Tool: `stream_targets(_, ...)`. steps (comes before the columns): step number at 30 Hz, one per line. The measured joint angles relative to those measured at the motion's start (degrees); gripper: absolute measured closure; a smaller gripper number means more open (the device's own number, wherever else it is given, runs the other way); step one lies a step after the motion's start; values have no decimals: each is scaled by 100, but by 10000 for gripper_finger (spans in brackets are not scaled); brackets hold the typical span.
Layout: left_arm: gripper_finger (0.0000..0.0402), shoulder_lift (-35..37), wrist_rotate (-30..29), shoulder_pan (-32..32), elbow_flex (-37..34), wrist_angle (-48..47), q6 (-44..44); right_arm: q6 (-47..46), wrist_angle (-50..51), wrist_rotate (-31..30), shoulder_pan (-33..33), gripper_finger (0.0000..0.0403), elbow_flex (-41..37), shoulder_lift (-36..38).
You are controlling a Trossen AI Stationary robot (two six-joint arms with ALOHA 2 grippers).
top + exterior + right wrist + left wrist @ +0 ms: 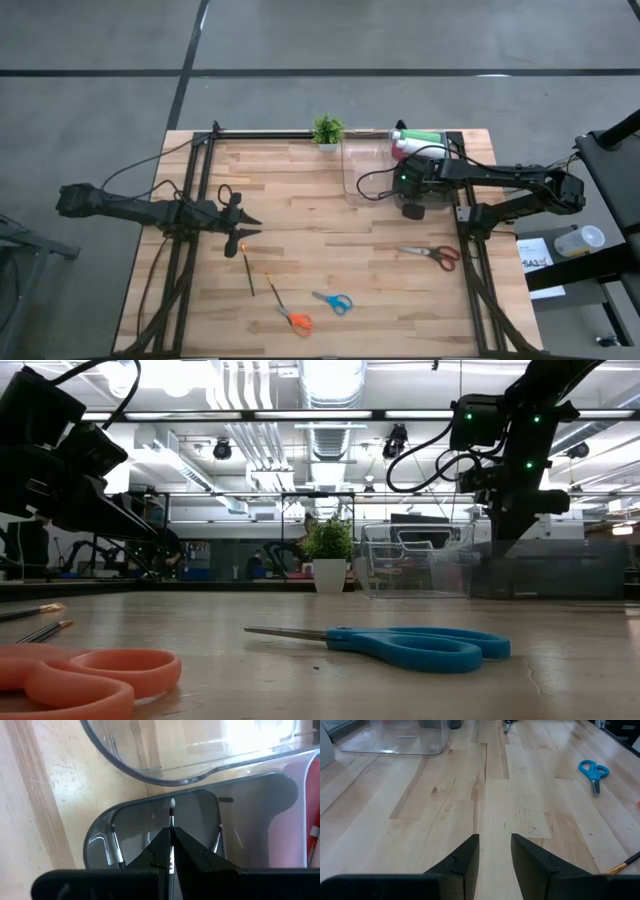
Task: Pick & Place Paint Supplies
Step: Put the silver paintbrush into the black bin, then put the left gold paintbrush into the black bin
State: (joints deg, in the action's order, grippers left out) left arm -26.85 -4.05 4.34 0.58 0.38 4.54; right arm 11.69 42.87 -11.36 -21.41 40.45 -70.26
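Note:
My right gripper (171,831) is shut on a thin dark brush (172,815) above a smoky grey bin (150,830). This bin stands beside a clear bin (365,165) at the table's far right. Green (422,135) and pink-red (405,149) squeeze bottles lie in a container just beyond. Two more brushes (248,270) (272,290) lie flat on the wood at the near left. My left gripper (243,222) hovers open at the table's left, with nothing between its fingers (465,862). My right gripper pinches the brush's thin shaft (171,824) between its two fingers, a short way behind the pale bristle tip (172,808). The fingers slant steeply down and the brush runs along them. Its tip pokes past the fingertips into the grey bin.
Red-handled scissors (440,255), blue scissors (335,302) and orange scissors (296,321) lie across the near half of the table. A small potted plant (327,130) stands at the far edge, left of the clear bin. Bare wood lies between the two arms.

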Motion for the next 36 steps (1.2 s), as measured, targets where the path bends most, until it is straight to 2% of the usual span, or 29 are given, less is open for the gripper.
stream_targets(16, 280, 0, -1, -1, 0, 2, 0, -135, -22, -45, 2, 386, 0, 2)
stream_targets(28, 280, 0, 0, 0, 0, 0, 0, -90, -22, -232, -2, 274, 0, 7)
stream_targets(36, 280, 0, 0, 0, 0, 0, 0, -104, 26, -232, 2, 261, 26, 52)
